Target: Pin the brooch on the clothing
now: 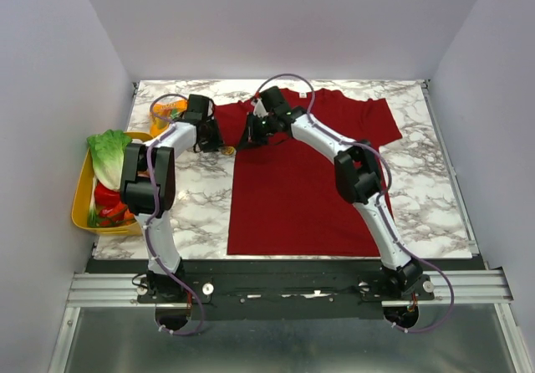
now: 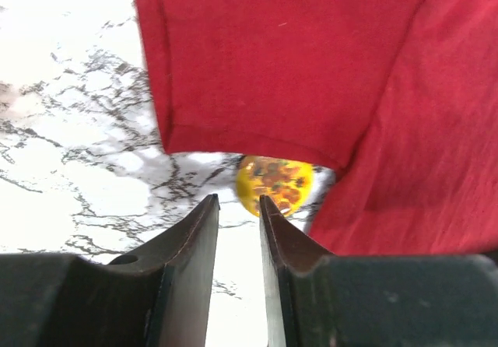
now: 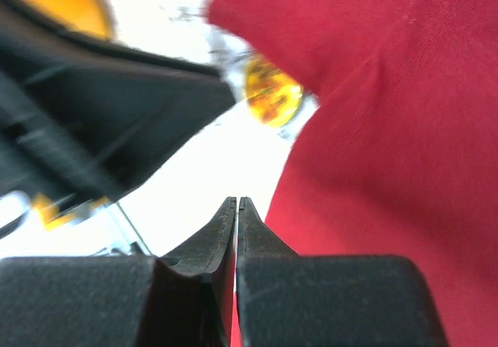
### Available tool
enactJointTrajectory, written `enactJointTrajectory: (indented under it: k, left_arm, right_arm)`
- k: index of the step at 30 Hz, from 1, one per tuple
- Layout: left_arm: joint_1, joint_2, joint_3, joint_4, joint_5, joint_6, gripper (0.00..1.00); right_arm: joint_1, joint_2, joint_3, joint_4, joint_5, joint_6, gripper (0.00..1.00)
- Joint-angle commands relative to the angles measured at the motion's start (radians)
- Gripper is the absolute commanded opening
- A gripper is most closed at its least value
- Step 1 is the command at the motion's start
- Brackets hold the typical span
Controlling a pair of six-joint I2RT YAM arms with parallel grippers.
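Our left end effector [image 2: 238, 201] has its two fingers a narrow gap apart, with only bare worktop [image 2: 70, 184] showing between them, so it grips nothing. Just beyond its tips lies the brooch [image 2: 274, 185], face up and yellow-gold. It rests flat on the marble in the notch where the sleeve hem [image 2: 249, 146] meets the body of the shirt [image 2: 311, 59]. Its far edge appears to be tucked under the hem.

Our right end effector [image 3: 237, 201] has its fingers pressed together and is empty. It is low over the worktop beside the edge of the shirt, and the brooch is a short way ahead of it. From overhead, both arms meet at the shirt's left sleeve, and the brooch shows as a small yellow disc between them.

We judge the brooch to be light, rigid and smooth-faced. Because it lies flat, a pinch from above is likely to skate off or push it further under the cloth. We would take it by the rim, one finger on each side at the near edge that is clear of the hem, with the gap widened first.

The shirt is soft and limp and will bunch and drag if pushed. We expect it needs the other arm to hold it taut near the pinning spot. The pin at the back is out of sight, so we cannot say how it fastens.
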State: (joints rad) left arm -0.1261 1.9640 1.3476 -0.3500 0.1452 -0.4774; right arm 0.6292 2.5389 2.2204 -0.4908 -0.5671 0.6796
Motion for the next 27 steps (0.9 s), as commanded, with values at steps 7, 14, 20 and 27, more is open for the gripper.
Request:
enactJointTrajectory:
  k: [7, 14, 20, 27]
  left_arm:
    - [-0.109, 0.108, 0.209, -0.147, -0.206, 0.089, 0.38]
    - [-0.135, 0.139, 0.216, -0.161, -0.275, 0.099, 0.37]
    - [-0.147, 0.139, 0.17, -0.149, -0.303, 0.089, 0.37]
    - [-0.159, 0.11, 0.085, -0.15, -0.323, 0.083, 0.36]
  right_arm:
    - [-0.103, -0.19, -0.146, 0.064, -0.008, -0.04, 0.13]
    - [-0.157, -0.218, -0.218, 0.072, -0.019, -0.057, 0.13]
    - [-0.169, -0.227, -0.235, 0.074, -0.017, -0.068, 0.13]
    - [-0.171, -0.239, -0.257, 0.074, -0.019, -0.077, 0.13]
